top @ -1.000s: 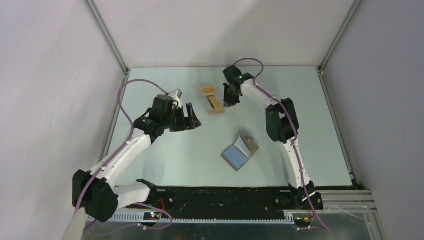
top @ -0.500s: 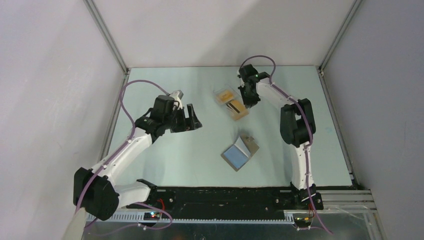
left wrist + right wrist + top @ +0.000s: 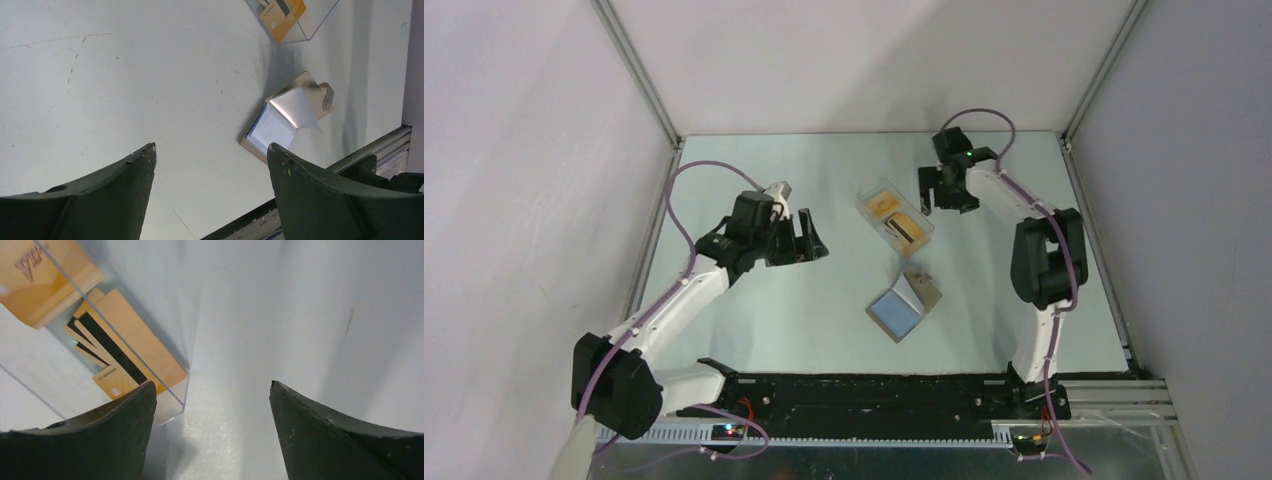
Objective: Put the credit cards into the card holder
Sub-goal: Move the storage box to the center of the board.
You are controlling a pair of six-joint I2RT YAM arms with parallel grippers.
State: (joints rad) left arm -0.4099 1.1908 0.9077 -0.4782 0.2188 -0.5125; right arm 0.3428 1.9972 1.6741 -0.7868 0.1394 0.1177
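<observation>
While both tools stand wide apart and empty, no card shows in the holder. The right tool (image 3: 211, 390) hovers with its jaws spread over bare surface (image 3: 300, 315), just beside the corner of the clear plastic box (image 3: 184, 390) at the lower left of its wrist view. Nothing sits between its fingers. The credit cards (image 3: 135, 340) lie inside that box: a fanned few with dark stripes against the near wall, and a thicker stack in the upper left of the frame. The left tool (image 3: 212, 150) is equally open and holds nothing. The card holder (image 3: 280, 125) lies unfolded at the centre right of its view, one leaf apparently lifted. In the overhead view the holder sits below the box, near it but apart.

The risks, as I judge them:
- **Box:** the cards are thin and lie flat behind clear walls, so a descending finger could strike the rim and shove or tip the box.
- **Cards:** pinching the fan may lift several cards at once, or none.
- **Holder:** it is light and unheld, so pushing a card into a pocket could slide it or fold it shut.
</observation>
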